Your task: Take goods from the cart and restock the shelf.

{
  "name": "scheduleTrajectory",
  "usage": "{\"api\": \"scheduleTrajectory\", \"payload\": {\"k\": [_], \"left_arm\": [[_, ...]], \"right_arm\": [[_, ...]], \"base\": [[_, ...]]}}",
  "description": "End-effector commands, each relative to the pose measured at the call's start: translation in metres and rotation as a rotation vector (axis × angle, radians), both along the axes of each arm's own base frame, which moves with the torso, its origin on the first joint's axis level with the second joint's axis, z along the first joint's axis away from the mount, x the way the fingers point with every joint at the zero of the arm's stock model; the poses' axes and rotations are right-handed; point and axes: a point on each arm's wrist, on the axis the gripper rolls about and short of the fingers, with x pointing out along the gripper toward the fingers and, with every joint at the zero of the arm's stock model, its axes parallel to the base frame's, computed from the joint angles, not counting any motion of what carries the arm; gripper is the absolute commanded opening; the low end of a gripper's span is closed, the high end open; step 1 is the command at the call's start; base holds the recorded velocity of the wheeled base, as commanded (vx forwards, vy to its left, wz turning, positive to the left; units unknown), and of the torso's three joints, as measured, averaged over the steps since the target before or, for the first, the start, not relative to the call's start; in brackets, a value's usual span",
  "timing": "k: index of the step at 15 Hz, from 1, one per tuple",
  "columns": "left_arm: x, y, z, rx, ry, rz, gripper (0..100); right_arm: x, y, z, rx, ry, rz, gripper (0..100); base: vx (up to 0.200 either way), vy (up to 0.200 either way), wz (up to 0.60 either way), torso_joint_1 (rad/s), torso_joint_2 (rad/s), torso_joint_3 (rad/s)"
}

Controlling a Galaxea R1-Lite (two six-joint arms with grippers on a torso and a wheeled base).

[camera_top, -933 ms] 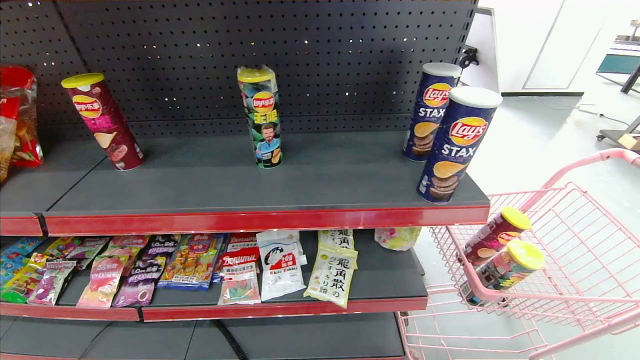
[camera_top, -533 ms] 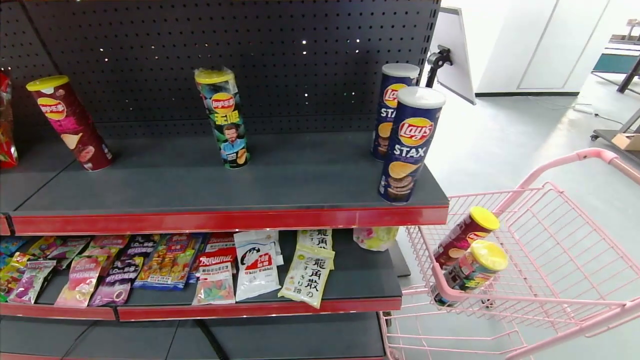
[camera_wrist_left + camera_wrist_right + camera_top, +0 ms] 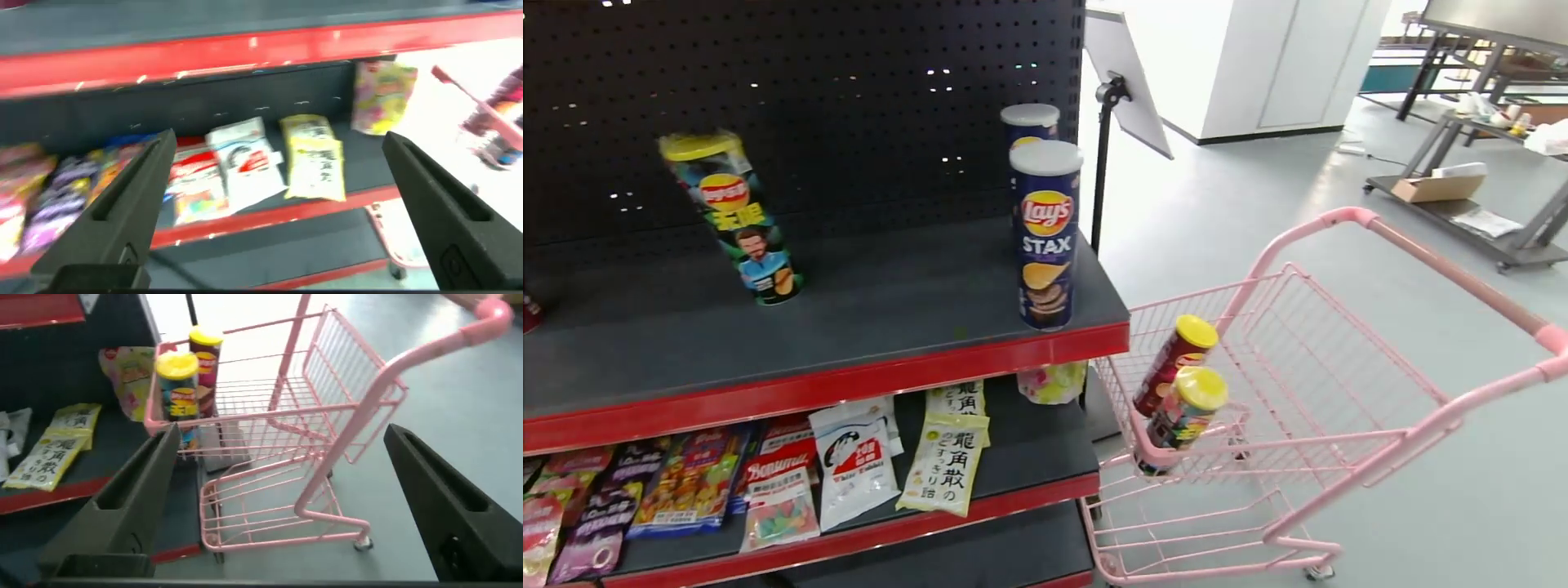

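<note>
The pink cart (image 3: 1349,217) stands to the right of the shelf and holds two yellow-lidded chip cans leaning at its near-left corner: a maroon can (image 3: 1174,366) and a multicoloured can (image 3: 1186,415). The right wrist view shows the same maroon can (image 3: 206,366), multicoloured can (image 3: 177,392) and cart (image 3: 372,392), with my right gripper (image 3: 282,433) open and short of them. On the upper shelf board (image 3: 890,310) stand two blue cans (image 3: 1045,237) and a green-blue can (image 3: 739,216). My left gripper (image 3: 278,143) is open, facing the lower shelf's snack bags (image 3: 245,159).
Snack bags (image 3: 849,469) line the lower shelf. A sign on a black stand (image 3: 1123,82) rises just behind the shelf's right end. A low trolley with a box (image 3: 1462,188) and tables stand far right. Open grey floor surrounds the cart.
The whole head view has swung to the right, so the cart now sits nearer the middle and the shelf's left part is out of frame. The cans themselves have not moved.
</note>
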Motion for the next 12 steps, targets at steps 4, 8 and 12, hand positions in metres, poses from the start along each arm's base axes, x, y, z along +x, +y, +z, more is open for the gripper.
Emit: {"api": "scheduleTrajectory", "payload": {"k": [4,8,12], "left_arm": [[0.0,0.0,0.0001,-0.001,0.001,-0.001,100],[0.0,0.0001,0.0001,-0.001,0.001,0.001,100],[0.0,0.0,0.0001,-0.001,0.001,-0.001,100]], "right_arm": [[0.0,0.0001,0.0001,0.0,-0.001,0.0,100],[0.0,0.0001,0.0001,-0.002,-0.001,0.0,100],[0.0,0.0,0.0001,0.007,-0.001,-0.002,100]], "base": [[0.0,0.0,-0.6,0.005,0.0,0.004],[0.0,0.0,0.0,0.0,0.0,0.0],[0.0,0.0,0.0,-0.092,0.23,0.132]]}}
